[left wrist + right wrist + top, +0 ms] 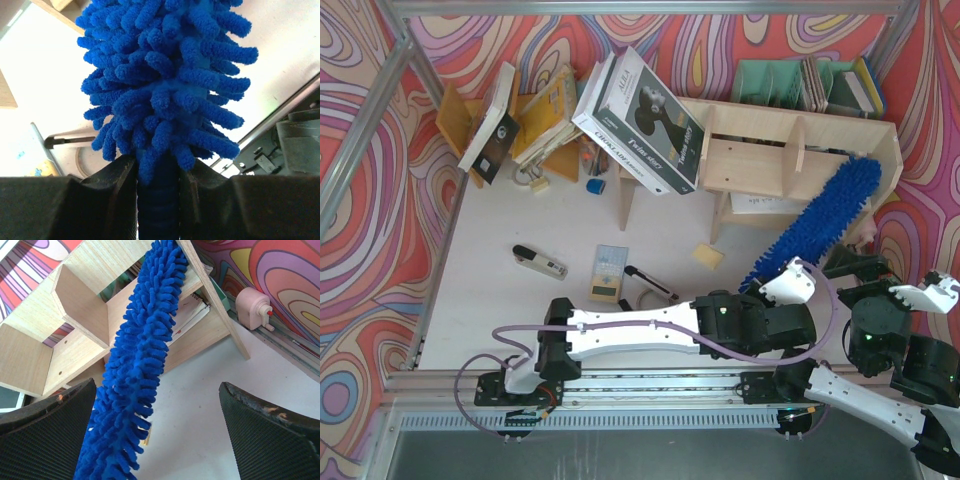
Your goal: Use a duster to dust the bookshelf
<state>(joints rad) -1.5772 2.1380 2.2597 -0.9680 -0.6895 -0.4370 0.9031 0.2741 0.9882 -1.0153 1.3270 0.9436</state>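
Far left: rack (460, 115) of leaning books, small clutter on the table (495, 295) in front of it. Big book (640, 120) leans on the left end of the bookshelf (750, 165). Left arm reaches across to the right. Left gripper (158, 175) has its fingers (115, 195) clamped tight on the duster (825, 210) handle, just below the fluff. Duster runs diagonally up-right, head across the bookshelf's right-hand bay, tip by the slanted end panel; can't tell if it's touching. Right gripper (157, 405) sits just right of the duster, fingers (45, 430) spread wide, gripping nothing. Pink gadget (252, 307) beyond the bookshelf's right end.
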